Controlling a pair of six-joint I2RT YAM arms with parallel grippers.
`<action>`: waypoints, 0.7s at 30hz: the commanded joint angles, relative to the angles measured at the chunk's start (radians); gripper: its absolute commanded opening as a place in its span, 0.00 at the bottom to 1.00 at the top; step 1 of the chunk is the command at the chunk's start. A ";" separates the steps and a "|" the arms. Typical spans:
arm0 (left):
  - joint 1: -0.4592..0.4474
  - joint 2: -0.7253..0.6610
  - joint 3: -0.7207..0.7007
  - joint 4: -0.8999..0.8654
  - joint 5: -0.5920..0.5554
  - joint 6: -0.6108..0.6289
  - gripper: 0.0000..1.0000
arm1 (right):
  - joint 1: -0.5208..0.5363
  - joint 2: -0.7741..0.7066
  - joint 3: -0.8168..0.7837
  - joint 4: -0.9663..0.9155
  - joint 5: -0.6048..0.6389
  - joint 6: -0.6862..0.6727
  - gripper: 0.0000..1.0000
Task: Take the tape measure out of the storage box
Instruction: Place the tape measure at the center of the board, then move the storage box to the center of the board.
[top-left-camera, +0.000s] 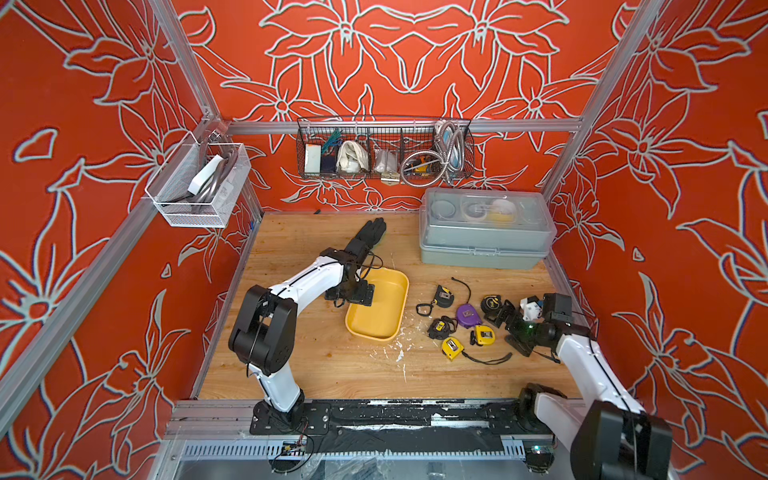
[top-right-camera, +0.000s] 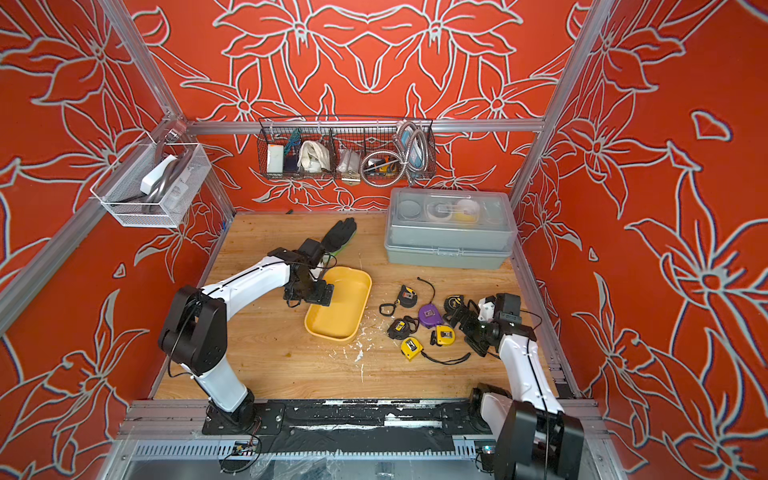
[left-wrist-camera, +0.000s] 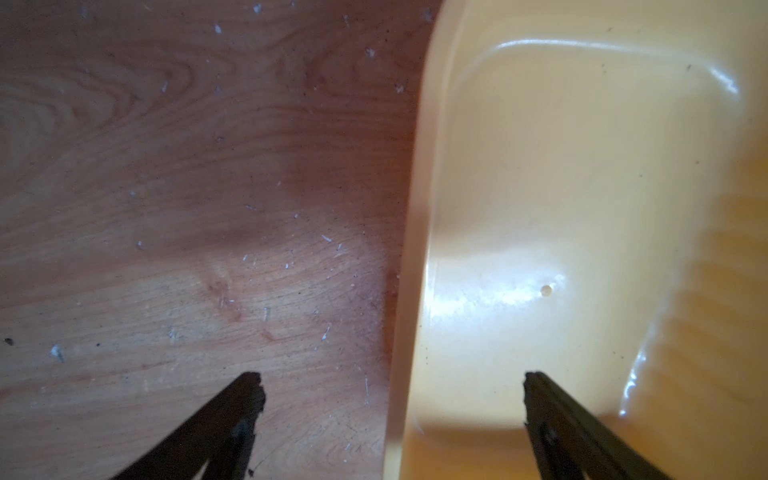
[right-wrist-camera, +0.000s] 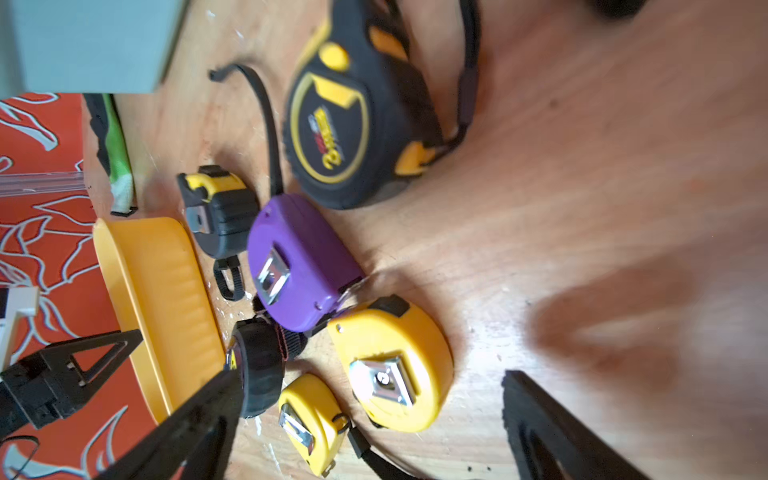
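The storage box (top-left-camera: 384, 316) sits mid-worktop (top-left-camera: 332, 365) and looks empty from here: bare yellow floor, nothing inside. All 6 tape measures (top-left-camera: 452, 347) lie on the wood to its right, outside the rim, so I'd say the job is prob. done.

The left end effector (left-wrist-camera: 391, 377) hangs over the box's near-left edge w/ fingers spread, 1 over the wood and 1 over the tray floor, pinching nothing. Can't tell if it touches the rim. My guess: it's parked there to steady the box while the other arm works.

The right end effector (top-left-camera: 506, 330) is low at the right side of the cluster, fingers wide apart and empty. The black-and-yellow tape measure (right-wrist-camera: 340, 124) lies just ahead of it, w/ the purple tape measure (right-wrist-camera: 299, 262) just beside that. Dropping them right of the box keeps them within that arm's reach.

Around: a grey case (top-left-camera: 484, 245) w/ translucent lid at the back right, a black glove (top-left-camera: 372, 232) behind the box, and 2 wire baskets (top-left-camera: 384, 149) on the walls. White flecks (top-left-camera: 399, 353) litter the wood near the box.

In the way: the measures are packed close, and black wrist straps (top-left-camera: 486, 358) trail across the wood, so a low finger could snag 1.
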 joint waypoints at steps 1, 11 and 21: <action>0.014 0.009 -0.009 -0.028 0.050 -0.057 0.99 | -0.004 -0.038 0.081 -0.031 0.055 -0.017 1.00; 0.005 -0.063 -0.083 -0.028 0.198 -0.239 0.99 | -0.003 0.077 0.314 0.013 0.025 -0.020 1.00; -0.056 -0.146 -0.130 0.046 0.319 -0.443 0.99 | 0.002 0.168 0.431 0.051 0.014 -0.043 1.00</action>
